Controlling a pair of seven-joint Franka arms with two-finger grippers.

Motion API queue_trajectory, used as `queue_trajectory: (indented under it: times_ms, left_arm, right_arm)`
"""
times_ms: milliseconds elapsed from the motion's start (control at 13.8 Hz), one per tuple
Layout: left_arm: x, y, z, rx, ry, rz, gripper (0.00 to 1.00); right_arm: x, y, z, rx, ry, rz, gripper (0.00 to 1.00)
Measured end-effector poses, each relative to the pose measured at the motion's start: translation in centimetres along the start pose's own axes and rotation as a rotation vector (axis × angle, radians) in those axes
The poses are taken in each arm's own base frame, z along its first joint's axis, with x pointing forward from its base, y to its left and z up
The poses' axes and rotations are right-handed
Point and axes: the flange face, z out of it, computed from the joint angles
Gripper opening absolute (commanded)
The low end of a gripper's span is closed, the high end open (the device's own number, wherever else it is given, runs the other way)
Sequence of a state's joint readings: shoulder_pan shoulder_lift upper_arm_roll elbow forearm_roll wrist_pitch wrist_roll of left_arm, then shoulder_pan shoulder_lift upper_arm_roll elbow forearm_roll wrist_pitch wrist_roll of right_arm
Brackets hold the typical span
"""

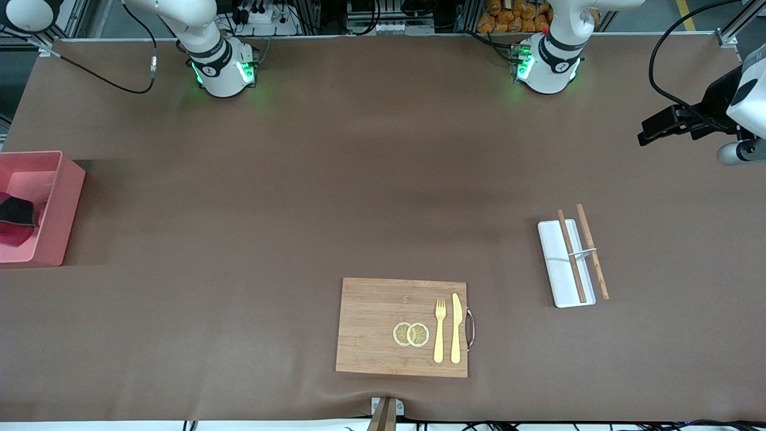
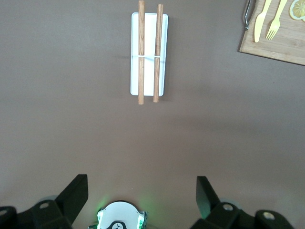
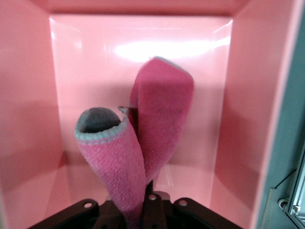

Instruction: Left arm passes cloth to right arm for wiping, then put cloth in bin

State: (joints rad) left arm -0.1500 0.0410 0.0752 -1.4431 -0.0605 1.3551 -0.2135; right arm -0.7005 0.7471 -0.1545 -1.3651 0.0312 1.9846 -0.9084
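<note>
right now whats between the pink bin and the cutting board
Nothing: the front view shows only bare brown table between the bin and the cutting board.

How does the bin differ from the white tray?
The bin is pink with tall straight walls; the tray is white and shallow. The bin holds the cloth, while the tray carries two chopsticks. The bin is plainly larger. Both are rectangular and rest on the table.

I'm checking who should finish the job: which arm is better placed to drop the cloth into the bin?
The right. Its gripper is shut on the cloth, hanging inside the pink bin. The left gripper waits open at the left arm's end of the table, holding nothing.
</note>
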Motion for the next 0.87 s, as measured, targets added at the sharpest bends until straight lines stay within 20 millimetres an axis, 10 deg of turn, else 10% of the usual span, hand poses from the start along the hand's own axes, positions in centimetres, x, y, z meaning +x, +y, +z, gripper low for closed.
queue_trajectory:
  times_ms: [217, 435, 652, 870]
  left_arm:
    - [0.0, 0.0, 0.0, 0.000, -0.001, 0.000, 1.00]
    - [0.0, 0.1, 0.1, 0.001, -0.003, 0.002, 1.00]
    - [0.0, 0.1, 0.2, 0.001, -0.004, 0.002, 1.00]
    - [0.0, 0.1, 0.2, 0.001, -0.004, 0.002, 1.00]
  right_arm:
    - [0.8, -0.3, 1.4, 0.012, -0.006, -0.013, 1.00]
    - [1.7, -0.7, -1.2, 0.005, 0.008, -0.027, 1.00]
    - [3.9, -4.0, -8.5, -0.016, 0.035, -0.086, 1.00]
    - [6.5, -12.6, -18.8, -0.023, 0.052, -0.201, 1.00]
